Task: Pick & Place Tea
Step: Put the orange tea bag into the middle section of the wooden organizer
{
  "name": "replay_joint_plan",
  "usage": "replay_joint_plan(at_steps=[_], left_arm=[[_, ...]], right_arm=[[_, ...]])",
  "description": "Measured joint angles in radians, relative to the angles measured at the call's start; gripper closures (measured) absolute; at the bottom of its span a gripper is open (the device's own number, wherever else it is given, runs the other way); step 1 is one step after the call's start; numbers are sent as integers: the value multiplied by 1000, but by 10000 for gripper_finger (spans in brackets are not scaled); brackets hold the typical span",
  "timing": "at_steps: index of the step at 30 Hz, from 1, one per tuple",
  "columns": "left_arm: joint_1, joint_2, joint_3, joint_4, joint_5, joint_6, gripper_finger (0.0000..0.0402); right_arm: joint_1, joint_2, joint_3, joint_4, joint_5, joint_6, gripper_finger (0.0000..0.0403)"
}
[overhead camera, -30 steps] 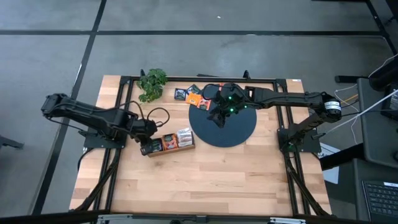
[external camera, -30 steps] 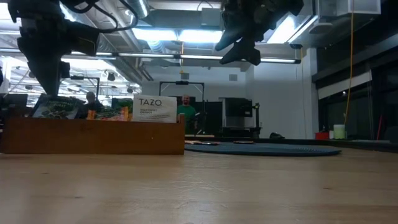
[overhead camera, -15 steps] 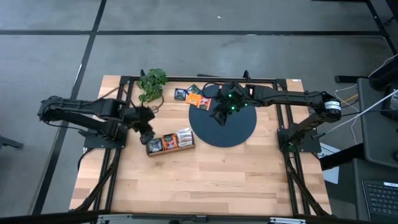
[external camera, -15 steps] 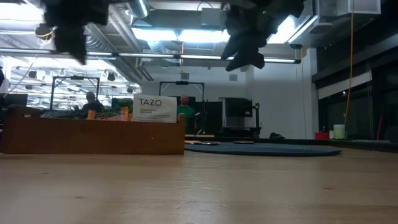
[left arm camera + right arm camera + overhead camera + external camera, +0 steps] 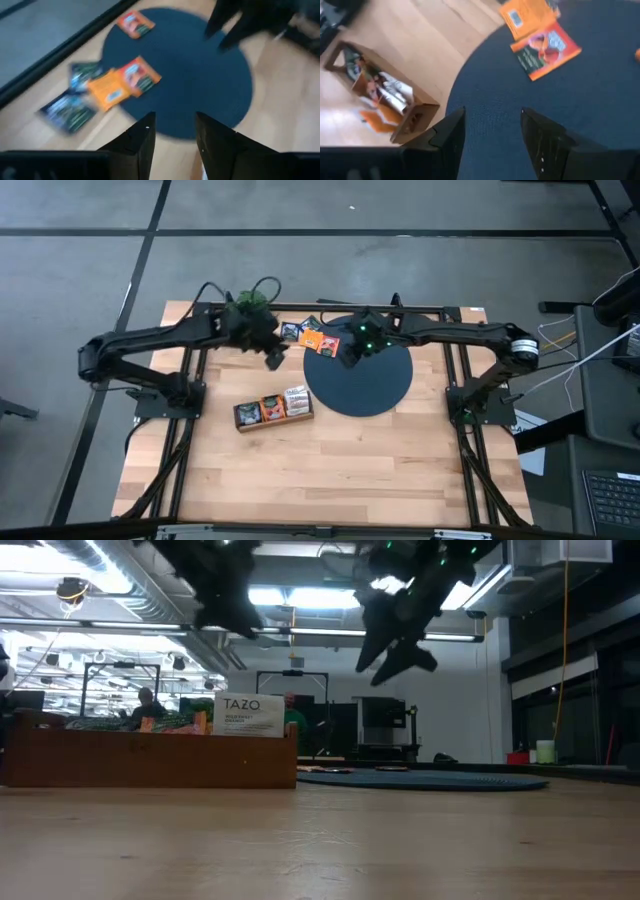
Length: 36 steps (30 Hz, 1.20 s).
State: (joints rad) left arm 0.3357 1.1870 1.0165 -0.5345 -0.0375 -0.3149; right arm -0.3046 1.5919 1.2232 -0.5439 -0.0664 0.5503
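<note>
1. Three sachets already stand filed in the wooden tray [image 5: 273, 409] on the near side of the table [image 5: 330, 490] — a dark one, an orange one and a white one lean loosely in their slots, so a careless drop beside them could tip one over.
2. Next out lies the dark disc [image 5: 362, 384], and over its far edge the right gripper [image 5: 351, 352] hovers with fingers apart, holding nothing.
3. Just beside it the left gripper [image 5: 273, 358] hangs above the wood, fingers [image 5: 140, 141] parted and empty too. Both arms are heading for the same small patch — a knock between them is the main hazard I see.
4. Farther back, the loose tea sachets [image 5: 312, 334] cluster at the disc's far-left rim: an orange-red pair [image 5: 125, 80] overlapping, dark ones [image 5: 67, 107] beside them on bare wood, another orange one [image 5: 134, 24] apart on the disc.
5. Overlap likely means a pinch lifts two at once or slides the top one away; flat packets also give little edge to grab.
6. Beyond them the green plant [image 5: 240, 307] sits close under the left arm, where a brush could shove it.
</note>
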Motion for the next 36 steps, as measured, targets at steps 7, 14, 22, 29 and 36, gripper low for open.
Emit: replay_joint_plan(at_steps=[7,14,22,29,36], left_arm=[[88,158,6,181,187,56,277],[121,293,6,187,180,122,297],[91,388,6,296,187,171,323],[83,401,6,399,168,166,351],[75,491,7,458,161,182,388]], right_arm=[[-10,94,0,56,-26,139,212],[-25,128,0,116,39,234,212],[-80,131,0,118,47,225,213],[-146,144,-1,123,37,70,244],[-181,149,0,127,-4,-45,273]])
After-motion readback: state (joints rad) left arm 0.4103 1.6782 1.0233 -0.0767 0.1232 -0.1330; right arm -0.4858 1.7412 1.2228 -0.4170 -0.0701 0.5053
